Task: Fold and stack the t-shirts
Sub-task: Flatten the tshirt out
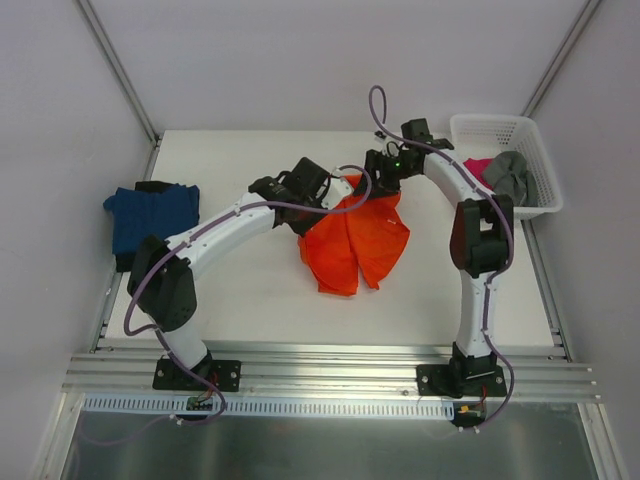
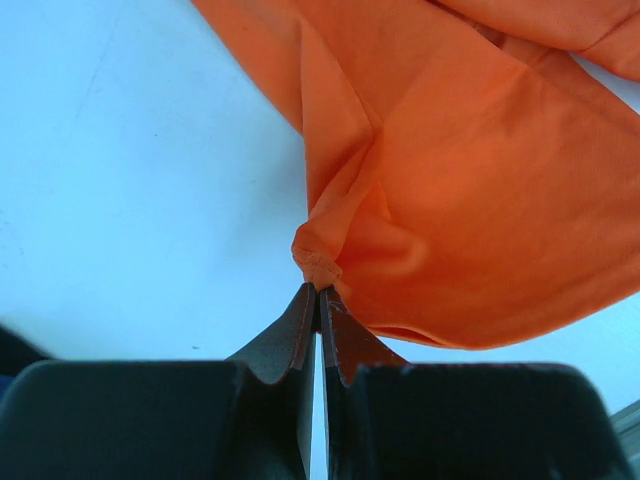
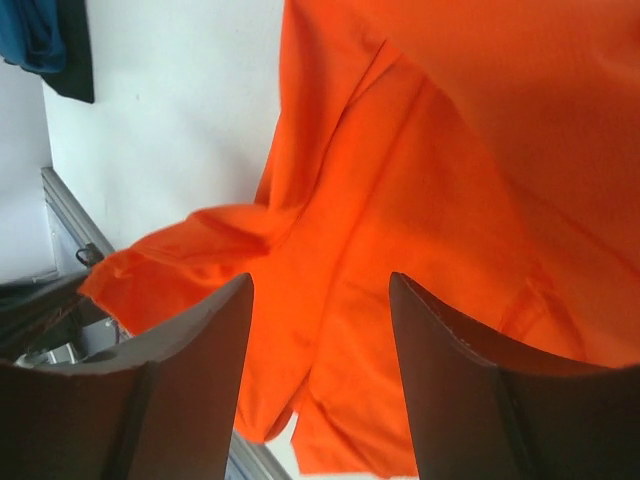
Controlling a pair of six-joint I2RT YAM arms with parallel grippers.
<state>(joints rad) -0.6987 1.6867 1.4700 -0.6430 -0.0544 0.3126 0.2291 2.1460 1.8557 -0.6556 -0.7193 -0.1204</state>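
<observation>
A bright orange t-shirt hangs crumpled over the middle of the white table, lifted at its upper left. My left gripper is shut on a pinched bit of that orange cloth, seen bunched at the fingertips in the left wrist view. My right gripper hovers at the shirt's far edge, its fingers spread wide apart above the orange cloth, with nothing gripped between them. A folded dark blue t-shirt lies on a black one at the table's left edge.
A white lattice basket at the far right holds a magenta pink shirt and a grey shirt. Metal rails border the table's front and sides.
</observation>
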